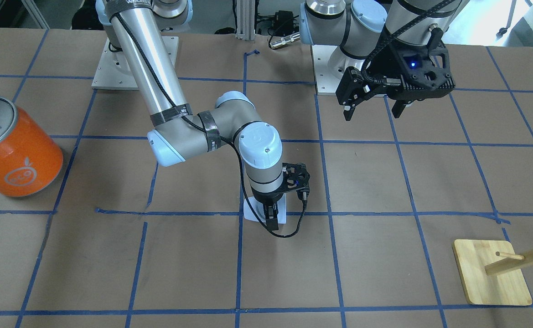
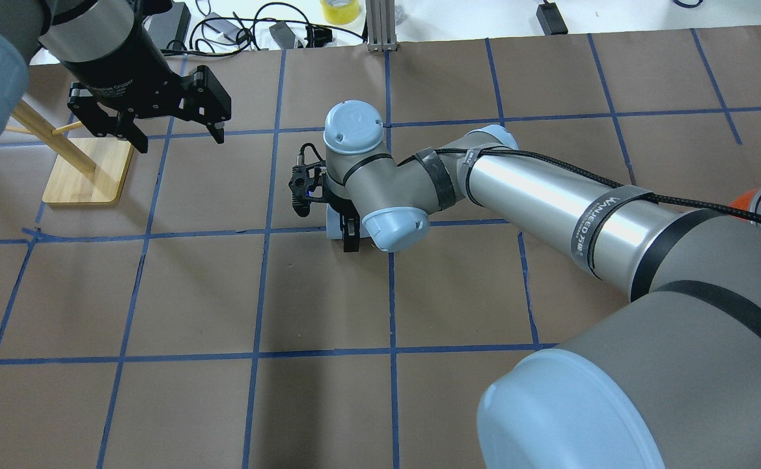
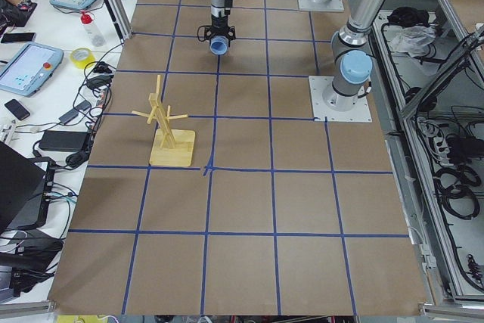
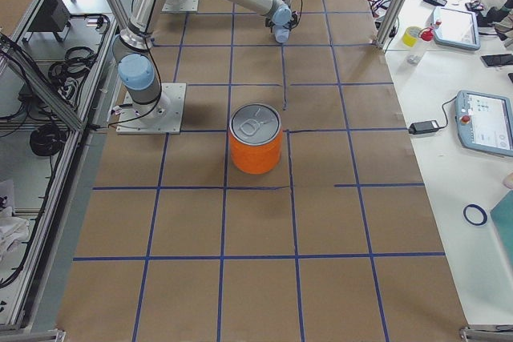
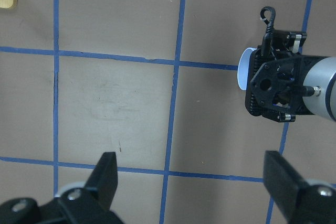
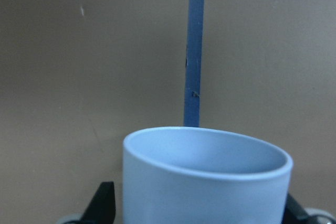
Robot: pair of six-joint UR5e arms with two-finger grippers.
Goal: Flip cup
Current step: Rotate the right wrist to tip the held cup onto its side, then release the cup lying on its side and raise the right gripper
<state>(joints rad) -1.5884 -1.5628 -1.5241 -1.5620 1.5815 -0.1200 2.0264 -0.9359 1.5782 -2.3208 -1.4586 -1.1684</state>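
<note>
Slippage is my main worry. Front view: the right end effector [image 1: 271, 219] points down at the surface [image 1: 385, 255] with the cup [image 1: 251, 210] not gripped, at its open jaws, mostly hidden under the wrist; that smooth tapered wall could squirt out during a rotation; the left end effector [image 1: 373, 114] hangs wide and empty, well apart. Overhead: only a pale sliver shows beside the right end effector. Side views: too small to judge. Right wrist: the rim sits ahead of the fingers [image 6: 105, 205]; the base is cut off, so possible grip depth is unclear; turning this low could scrape the rim.
</note>
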